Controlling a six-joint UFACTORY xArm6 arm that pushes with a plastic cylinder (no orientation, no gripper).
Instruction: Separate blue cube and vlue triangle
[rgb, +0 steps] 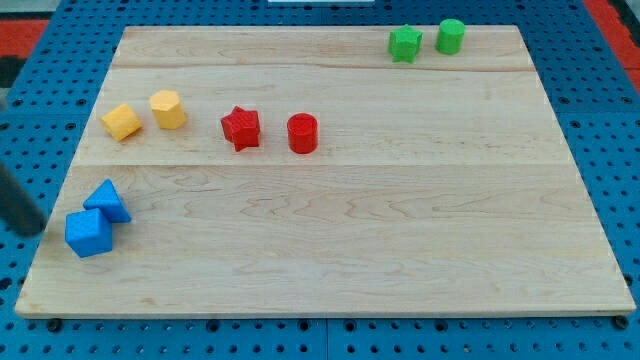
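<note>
The blue cube (88, 233) sits near the board's bottom-left corner. The blue triangle (108, 201) lies just above and to its right, touching it. My rod comes in as a dark blurred bar from the view's left edge. My tip (32, 230) is just off the board's left edge, a short way left of the blue cube and apart from it.
The wooden board (350, 230) lies on a blue pegboard. Two yellow blocks (121, 122) (168, 109) sit at upper left. A red star (241, 128) and a red cylinder (302, 133) are mid-left. A green star (404, 43) and a green cylinder (450, 36) sit at the top right.
</note>
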